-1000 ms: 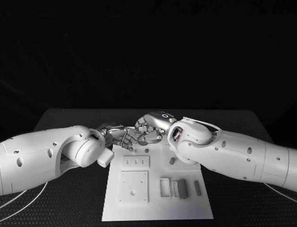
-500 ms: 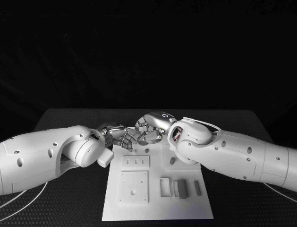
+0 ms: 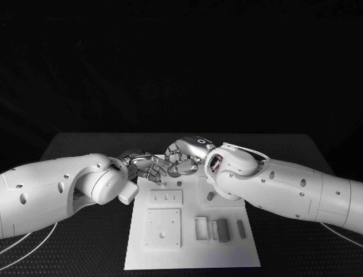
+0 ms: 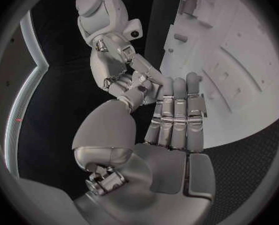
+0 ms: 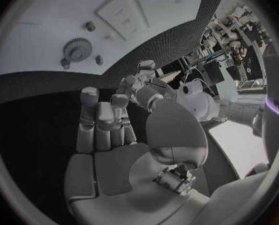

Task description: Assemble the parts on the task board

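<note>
Nothing has moved; right wrist view reveals a gear (image 5: pixel 77 50) on the task board (image 5: pixel 33 40).

White task board (image 3: pixel 231 248), grey parts (image 3: pixel 223 229), black table (image 3: pixel 298 254), silver robot hands.

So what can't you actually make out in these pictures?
- Head view: the far end of the task board lies under the left hand and right hand.
- Whether either hand holds a part: the fingers hide it in every view.
- Right wrist view: the small pieces beside the gear are too small to identify.
</note>
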Robot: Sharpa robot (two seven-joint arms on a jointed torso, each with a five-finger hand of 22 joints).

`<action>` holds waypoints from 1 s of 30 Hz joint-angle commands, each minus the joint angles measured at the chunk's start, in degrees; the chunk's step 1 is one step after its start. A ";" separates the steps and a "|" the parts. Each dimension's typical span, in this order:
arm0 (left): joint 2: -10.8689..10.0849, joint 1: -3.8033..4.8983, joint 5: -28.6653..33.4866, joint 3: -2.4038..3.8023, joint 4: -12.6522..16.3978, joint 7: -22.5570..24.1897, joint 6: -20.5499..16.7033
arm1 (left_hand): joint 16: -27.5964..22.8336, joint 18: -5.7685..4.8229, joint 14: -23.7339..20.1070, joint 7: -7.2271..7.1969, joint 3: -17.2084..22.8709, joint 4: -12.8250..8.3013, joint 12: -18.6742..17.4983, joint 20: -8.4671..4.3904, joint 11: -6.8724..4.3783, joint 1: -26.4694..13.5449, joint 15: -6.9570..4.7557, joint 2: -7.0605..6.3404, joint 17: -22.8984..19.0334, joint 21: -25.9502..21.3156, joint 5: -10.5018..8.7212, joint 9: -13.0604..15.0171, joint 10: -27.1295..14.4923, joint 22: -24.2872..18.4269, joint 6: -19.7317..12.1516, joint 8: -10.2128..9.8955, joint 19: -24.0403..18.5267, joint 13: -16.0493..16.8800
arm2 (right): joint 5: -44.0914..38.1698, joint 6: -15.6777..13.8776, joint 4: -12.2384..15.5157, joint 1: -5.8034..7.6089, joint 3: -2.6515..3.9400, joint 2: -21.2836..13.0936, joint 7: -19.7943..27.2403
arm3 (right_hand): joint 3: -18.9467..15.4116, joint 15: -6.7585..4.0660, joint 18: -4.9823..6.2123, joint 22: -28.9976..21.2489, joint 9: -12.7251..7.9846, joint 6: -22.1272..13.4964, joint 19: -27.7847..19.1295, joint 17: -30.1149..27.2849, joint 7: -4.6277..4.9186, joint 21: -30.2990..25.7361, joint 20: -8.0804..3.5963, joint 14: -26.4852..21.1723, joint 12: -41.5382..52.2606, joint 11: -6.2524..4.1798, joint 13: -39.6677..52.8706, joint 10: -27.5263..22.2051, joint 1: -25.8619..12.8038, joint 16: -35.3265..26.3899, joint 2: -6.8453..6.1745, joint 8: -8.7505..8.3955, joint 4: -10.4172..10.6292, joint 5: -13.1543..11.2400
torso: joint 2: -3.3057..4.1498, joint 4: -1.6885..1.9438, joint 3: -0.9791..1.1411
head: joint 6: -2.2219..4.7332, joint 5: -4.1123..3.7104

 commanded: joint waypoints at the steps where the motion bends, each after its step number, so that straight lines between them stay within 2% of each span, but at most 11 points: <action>1: -0.01 0.14 -0.26 0.16 0.27 1.64 0.57 | 0.47 0.55 0.47 -0.22 0.79 0.18 0.34 -0.51 -0.02 -0.16 -0.15 0.66 -0.04 0.20 0.16 1.45 0.50 0.20 0.47 0.19 0.01 0.17 | -0.03 1.40 -0.03 -0.18 -0.10 0.06 0.20 | 0.14 -0.47 1.99 0.81 -0.01 2.30 0.06 0.04 1.96 0.26 -0.47 0.09 0.22 -0.16 -0.06 0.13 -0.09 0.09 0.38 0.15 0.09 0.15 | 0.00 0.02 -0.01 | -0.05 0.00; 21: 0.03 0.14 0.81 0.16 0.18 1.97 0.56 | 1.70 0.26 0.82 -0.81 1.77 1.20 0.82 -0.92 -0.52 -2.43 -0.55 0.72 0.42 0.23 0.31 2.32 1.39 1.15 1.72 0.70 0.17 1.26 | -0.01 1.56 -0.06 -0.26 -0.10 0.06 0.26 | 0.15 -0.48 1.99 0.79 0.03 2.32 0.07 0.04 1.95 0.23 -0.48 0.10 0.21 -0.17 -0.09 0.14 -0.14 0.07 0.39 0.13 0.09 0.15 | 0.01 -0.01 0.07 | -0.15 0.19; 23: 0.05 0.14 1.07 0.16 0.11 1.96 0.60 | 1.88 0.20 0.80 -0.86 1.78 1.65 0.88 -0.97 -0.58 -3.22 -0.60 1.08 0.49 0.18 0.31 2.45 1.46 1.31 1.84 0.70 0.13 1.48 | -0.01 1.44 -0.04 -0.27 -0.10 0.05 0.21 | 0.15 -0.48 1.99 0.79 0.04 2.32 0.07 0.04 1.95 0.22 -0.48 0.10 0.21 -0.17 -0.09 0.14 -0.14 0.07 0.39 0.13 0.09 0.15 | 0.01 -0.01 0.07 | -0.18 0.24; 24: 0.08 0.14 1.27 0.16 0.07 1.92 0.57 | 2.05 0.17 0.82 -0.89 1.60 2.26 0.94 -1.03 -0.63 -4.31 -0.64 1.72 0.57 0.14 0.37 2.54 1.53 1.43 1.97 0.70 0.08 1.65 | -0.01 1.43 -0.03 -0.28 -0.10 0.04 0.20 | 0.15 -0.48 1.99 0.79 0.04 2.32 0.07 0.04 1.95 0.22 -0.48 0.10 0.21 -0.17 -0.09 0.14 -0.15 0.07 0.39 0.13 0.09 0.15 | 0.01 -0.01 0.07 | -0.18 0.24; 26: 0.10 0.14 1.27 0.16 0.04 1.88 0.50 | 2.50 0.07 0.72 -1.01 1.51 1.15 1.09 -1.18 -0.77 -6.65 -0.81 3.46 0.82 0.04 0.30 2.83 1.61 1.89 2.21 0.63 -0.10 2.21 | -0.01 1.39 -0.01 -0.28 -0.10 0.02 0.19 | 0.15 -0.48 1.99 0.79 0.04 2.31 0.07 0.04 1.95 0.22 -0.48 0.10 0.21 -0.17 -0.10 0.14 -0.15 0.07 0.38 0.12 0.09 0.15 | 0.00 0.00 0.07 | -0.22 0.24; 30: 0.10 0.14 1.27 0.16 0.01 1.80 0.62 | 3.02 -0.01 0.76 -1.17 2.59 0.33 1.28 -1.36 -0.91 -8.69 -0.96 4.07 1.03 0.04 0.41 3.24 1.75 2.42 2.67 0.58 0.12 2.90 | -0.01 1.36 -0.01 -0.29 -0.10 0.02 0.17 | 0.16 -0.48 1.99 0.78 0.05 2.31 0.07 0.04 1.95 0.21 -0.48 0.11 0.21 -0.17 -0.10 0.14 -0.16 0.06 0.39 0.11 0.08 0.15 | 0.01 0.02 0.06 | -0.32 0.22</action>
